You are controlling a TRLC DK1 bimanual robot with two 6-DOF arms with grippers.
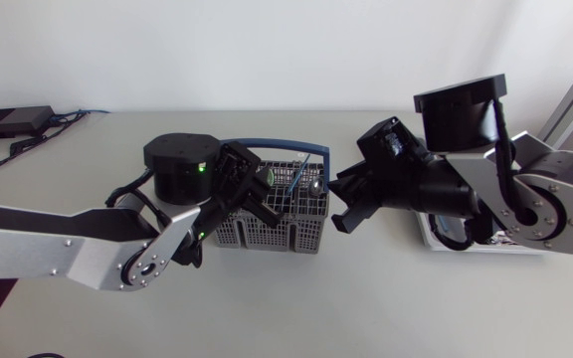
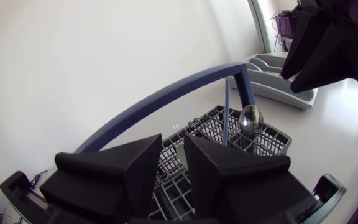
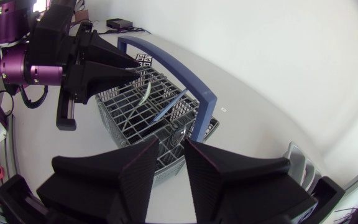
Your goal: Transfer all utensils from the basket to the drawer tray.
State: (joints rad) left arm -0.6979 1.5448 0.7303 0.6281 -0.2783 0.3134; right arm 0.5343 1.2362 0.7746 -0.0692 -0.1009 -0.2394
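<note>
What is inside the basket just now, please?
A spoon and a blue-handled utensil stand in the basket; my left arm covers several compartments, hiding their contents.

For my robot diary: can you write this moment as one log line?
left gripper: over basket | right gripper: beside basket | spoon, blue-handled utensil: in basket | drawer tray: partly hidden under right arm
</note>
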